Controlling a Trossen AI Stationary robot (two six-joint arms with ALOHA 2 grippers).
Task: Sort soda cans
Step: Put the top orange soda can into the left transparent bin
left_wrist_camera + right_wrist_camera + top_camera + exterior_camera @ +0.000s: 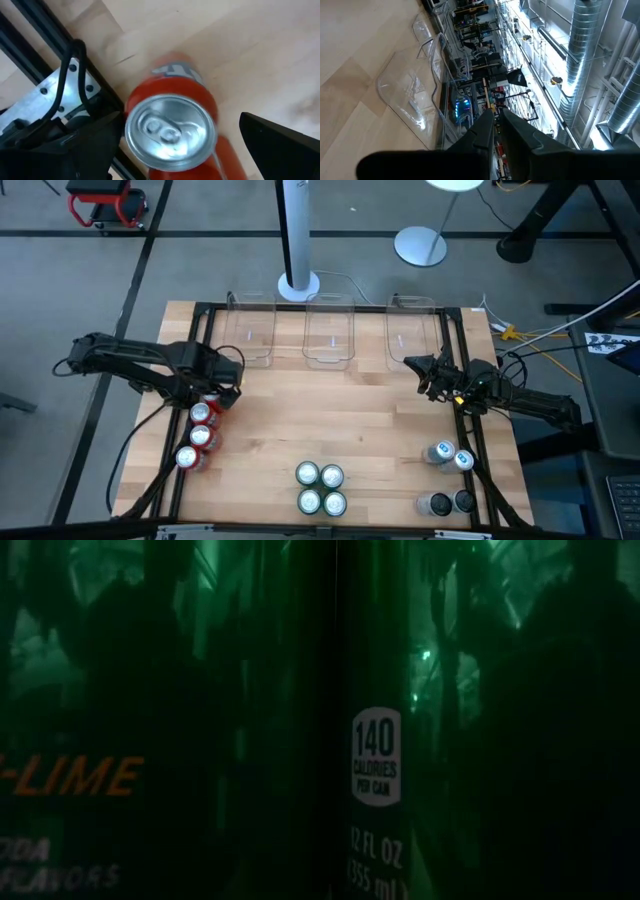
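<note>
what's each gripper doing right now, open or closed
Left gripper: open, fingers either side of a red soda can, not gripping.
Right gripper: closed, empty.

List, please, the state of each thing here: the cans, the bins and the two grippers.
Red cans: upright, in a row by the table's left edge.
Green cans: four, upright, grouped at the near edge.
Blue and dark cans: four, upright, near right corner.
Clear bins: three, empty, along the far edge.
Left gripper: open, fingers either side of a red can's top.
Right gripper: shut, empty, near the right bin.
</note>
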